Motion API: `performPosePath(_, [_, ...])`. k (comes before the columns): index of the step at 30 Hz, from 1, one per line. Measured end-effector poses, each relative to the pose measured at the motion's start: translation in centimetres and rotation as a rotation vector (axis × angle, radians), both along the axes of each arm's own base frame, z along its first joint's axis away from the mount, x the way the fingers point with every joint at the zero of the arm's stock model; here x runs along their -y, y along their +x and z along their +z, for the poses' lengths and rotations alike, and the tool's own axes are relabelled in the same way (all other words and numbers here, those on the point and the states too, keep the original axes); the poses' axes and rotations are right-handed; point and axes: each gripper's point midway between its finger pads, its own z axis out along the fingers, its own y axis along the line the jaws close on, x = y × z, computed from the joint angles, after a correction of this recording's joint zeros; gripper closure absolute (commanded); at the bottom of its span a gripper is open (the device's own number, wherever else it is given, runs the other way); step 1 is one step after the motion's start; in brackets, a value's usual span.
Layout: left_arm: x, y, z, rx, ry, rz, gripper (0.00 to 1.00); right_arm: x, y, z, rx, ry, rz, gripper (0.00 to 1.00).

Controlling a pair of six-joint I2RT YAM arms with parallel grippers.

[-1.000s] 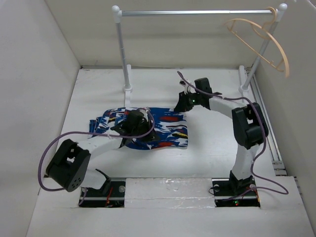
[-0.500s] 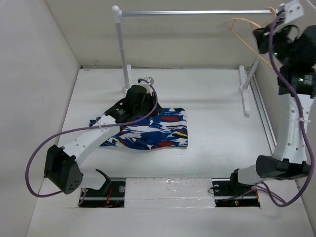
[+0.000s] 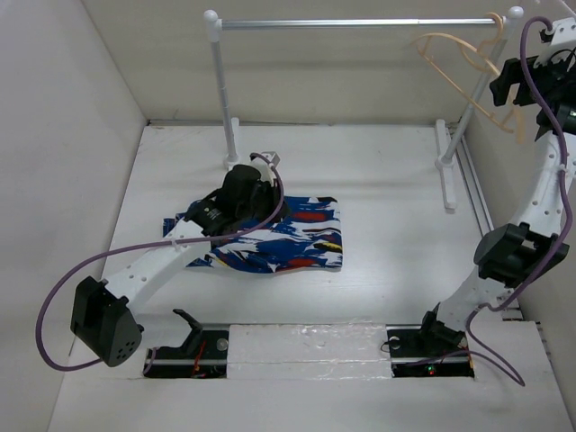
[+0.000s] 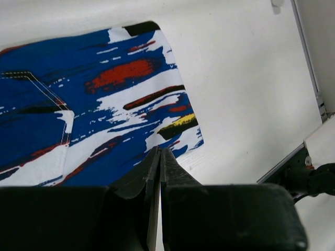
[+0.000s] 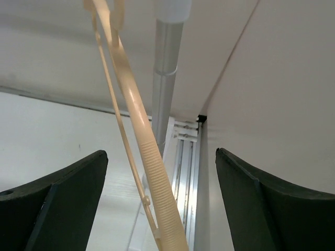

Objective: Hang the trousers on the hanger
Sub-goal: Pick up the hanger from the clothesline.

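The trousers (image 3: 288, 236) lie folded flat on the white table, blue, white and red print up; the left wrist view shows their right end (image 4: 104, 99). My left gripper (image 3: 256, 209) hovers over their far right part, its jaws shut with nothing between them (image 4: 159, 152). The tan hanger (image 3: 472, 67) hangs by its hook at the right end of the rail. My right gripper (image 3: 517, 85) is raised beside it, open. In the right wrist view the hanger's ribbed arm (image 5: 152, 167) runs between the wide-apart fingers (image 5: 63, 204), touching neither; the gripper's middle (image 5: 161, 152) is on it.
A silver rail (image 3: 360, 22) on white posts (image 3: 220, 90) spans the back of the table; its right post (image 5: 167, 68) stands just behind the hanger. An aluminium track (image 3: 486, 225) runs along the right edge. White walls enclose the left, back and right sides.
My right arm has swung up from the trousers' far edge to the hanger, and its jaws have opened. My left gripper has shifted toward the back over the trousers, still shut.
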Motion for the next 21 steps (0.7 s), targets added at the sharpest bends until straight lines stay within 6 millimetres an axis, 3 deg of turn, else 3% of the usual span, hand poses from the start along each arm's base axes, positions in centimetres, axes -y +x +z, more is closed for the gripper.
performPosePath(4, [0.0,-0.7,-1.2,-0.024,0.015,-0.022,1.0,0.0,1.1,-2.3,-0.036,0.04,0.067,0.11])
performPosePath(6, [-0.1,-0.8,-1.5,-0.028,0.021,-0.027,1.0,-0.2,1.3,-2.7,-0.043,0.051,0.091,0.16])
performPosePath(8, [-0.1,-0.9,-1.5,-0.029,0.022,-0.03,1.0,-0.6,1.4,-2.8,-0.043,0.055,0.114,0.23])
performPosePath(12, [0.0,-0.9,-1.6,-0.031,0.02,-0.037,1.0,-1.6,1.5,-2.8,-0.037,0.06,0.155,0.54])
performPosePath(21, [0.2,-0.9,-2.2,-0.049,0.029,-0.04,1.0,-3.9,1.3,-3.0,-0.031,0.084,0.198,0.7])
